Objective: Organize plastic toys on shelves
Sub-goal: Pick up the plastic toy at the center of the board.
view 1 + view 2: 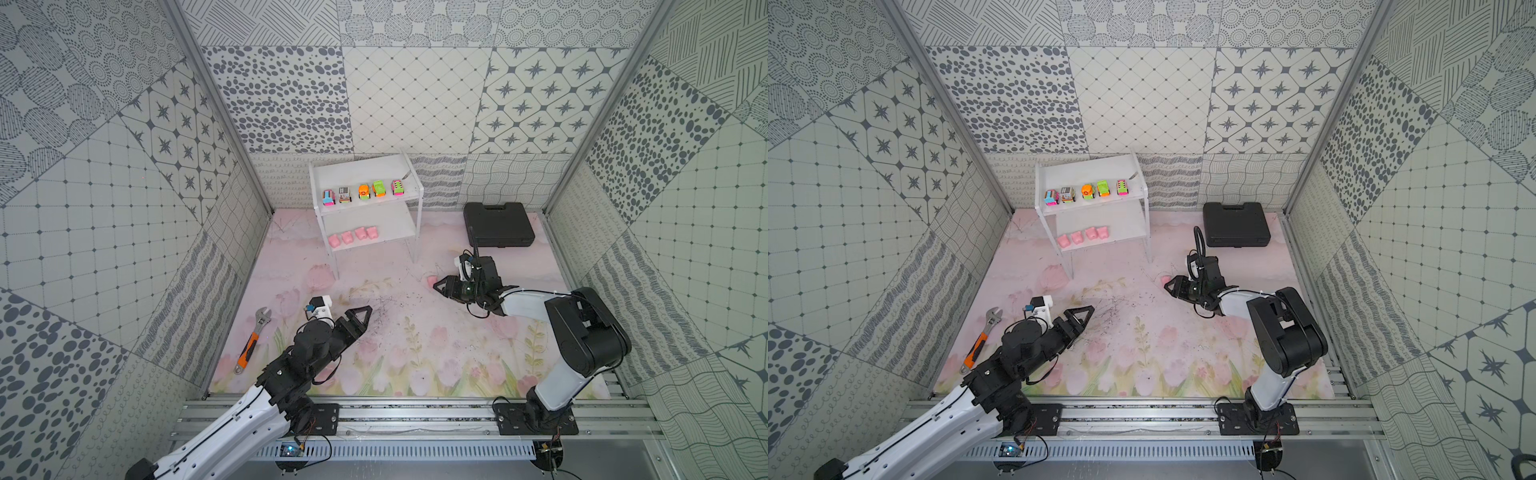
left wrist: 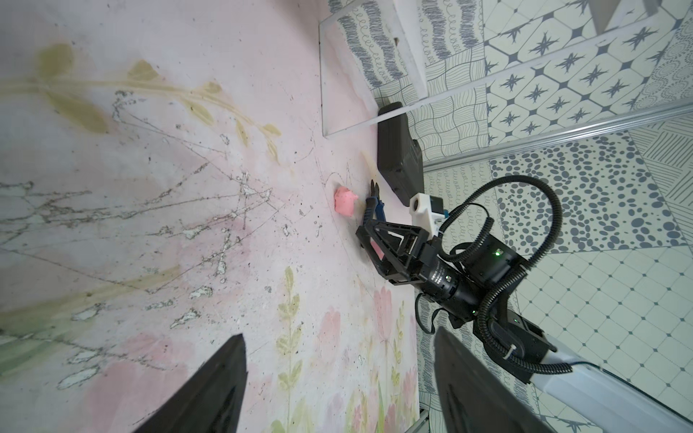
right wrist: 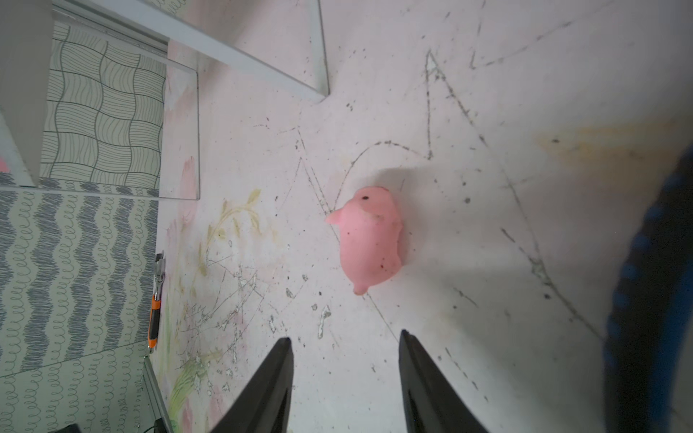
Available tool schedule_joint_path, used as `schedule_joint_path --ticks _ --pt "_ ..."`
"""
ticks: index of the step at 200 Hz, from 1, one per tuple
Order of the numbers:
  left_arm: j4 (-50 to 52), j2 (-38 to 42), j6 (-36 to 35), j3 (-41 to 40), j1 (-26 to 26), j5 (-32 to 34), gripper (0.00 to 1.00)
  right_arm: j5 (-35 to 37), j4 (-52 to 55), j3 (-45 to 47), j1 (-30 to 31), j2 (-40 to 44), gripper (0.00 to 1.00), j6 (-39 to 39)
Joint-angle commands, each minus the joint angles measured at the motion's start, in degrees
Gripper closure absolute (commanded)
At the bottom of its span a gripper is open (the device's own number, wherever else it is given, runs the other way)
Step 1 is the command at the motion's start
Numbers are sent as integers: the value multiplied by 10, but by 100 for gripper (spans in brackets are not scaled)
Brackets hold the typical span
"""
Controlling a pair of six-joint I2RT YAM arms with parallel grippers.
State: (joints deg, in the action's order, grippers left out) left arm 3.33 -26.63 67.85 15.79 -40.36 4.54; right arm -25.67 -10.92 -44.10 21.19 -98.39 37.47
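The white shelves (image 1: 353, 173) (image 1: 1083, 170) stand at the back of the table (image 1: 395, 353), and both boards carry toys. On the top board 5 toy cars stand in a row: from the robot's left, the blue car (image 1: 328, 197) (image 1: 1051, 196), the grey car (image 1: 344, 194), the orange car (image 1: 364, 192), the green car (image 1: 378, 188) and the pink car (image 1: 398, 187). On the lower board 4 shelved pigs (image 1: 347, 237) (image 1: 1076, 237) sit in a line near its front edge, toward its left end. A 5th pig, the loose pig (image 1: 432, 279) (image 3: 369, 240) (image 2: 345, 200), lies on its side on the table, in front of the shelves and to their right. The right gripper (image 1: 438, 286) (image 3: 343, 337) is low over the table just beside this pig; its jaws stand partly apart with nothing between them, and the pig lies just beyond the tips, untouched. The left gripper (image 1: 365, 311) (image 2: 339, 337) hovers over the middle of the table, jaws spread wide and holding nothing. The black case (image 1: 498, 224) (image 1: 1235, 224) lies closed at the back right, so its contents cannot be seen. Blue-handled pliers (image 2: 379, 208) lie between the loose pig and the case, partly hidden by the right gripper. An orange-handled wrench (image 1: 253, 338) (image 3: 154, 311) lies near the table's left edge.
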Motion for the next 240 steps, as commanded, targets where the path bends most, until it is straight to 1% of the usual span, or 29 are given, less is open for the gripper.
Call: schedule_joint_path --ticks 1,55,95,143,173,196,212,219,238,240 --pt "72 23 -81 25 6 27 18 7 -1 -27 1 -18 52 -9" --pt "54 -13 -112 42 13 19 16 6 21 -75 2 -59 56 -18" --pt "34 -36 -113 45 19 9 16 -3 46 -110 2 -93 60 -24" --pt "32 -39 -108 45 20 8 16 6 83 -131 1 -104 66 -42" --pt "25 -43 -106 45 21 8 16 2 90 -136 1 -108 75 -48" --pt "20 -50 -107 49 21 6 16 -5 85 -135 0 -107 85 -49" --pt "16 -54 -112 52 21 4 16 -8 77 -129 0 -98 88 -53" --pt "14 -56 -116 54 21 2 16 -9 70 -123 0 -91 91 -55" --pt "9 -61 -129 59 21 -4 17 -9 57 -107 -1 -69 94 -65" --pt "8 -61 -130 59 21 -5 17 -9 55 -106 -1 -67 95 -66"
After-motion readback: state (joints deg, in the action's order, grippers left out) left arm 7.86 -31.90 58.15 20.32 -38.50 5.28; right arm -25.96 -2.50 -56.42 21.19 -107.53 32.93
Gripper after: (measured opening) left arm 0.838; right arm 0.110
